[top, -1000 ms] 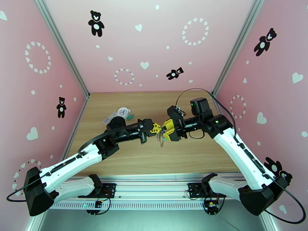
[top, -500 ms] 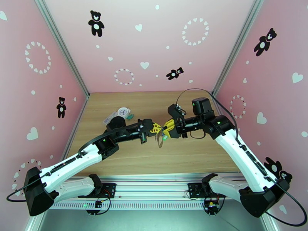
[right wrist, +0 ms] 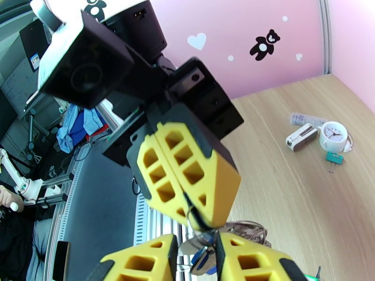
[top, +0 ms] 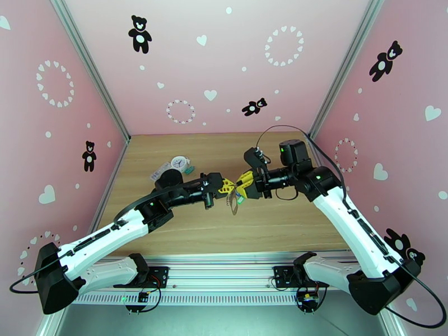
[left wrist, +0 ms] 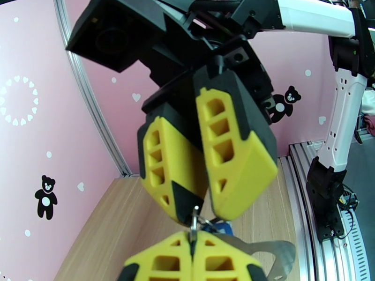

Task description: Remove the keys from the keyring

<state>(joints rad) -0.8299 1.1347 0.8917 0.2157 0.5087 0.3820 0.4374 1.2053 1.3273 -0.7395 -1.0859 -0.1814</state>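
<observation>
Left gripper (left wrist: pixel 193 242) pinches the flat mauve-brown D-shaped keyring (left wrist: pixel 281 249) by a metal ring (left wrist: pixel 193 222). Right gripper (right wrist: pixel 196 240) straddles the blue-tagged key (right wrist: pixel 205 261); grip unclear.

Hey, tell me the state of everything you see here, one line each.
left gripper: shut on the keyring.
right gripper: jaws narrowed around the blue key, grip unclear.
keyring: held in the air, off the table.
blue key: at the keyring's edge.
green key: lying on the table under the grippers.
clock charm: lying on the table.
teal clip: lying beside the clock charm.
</observation>
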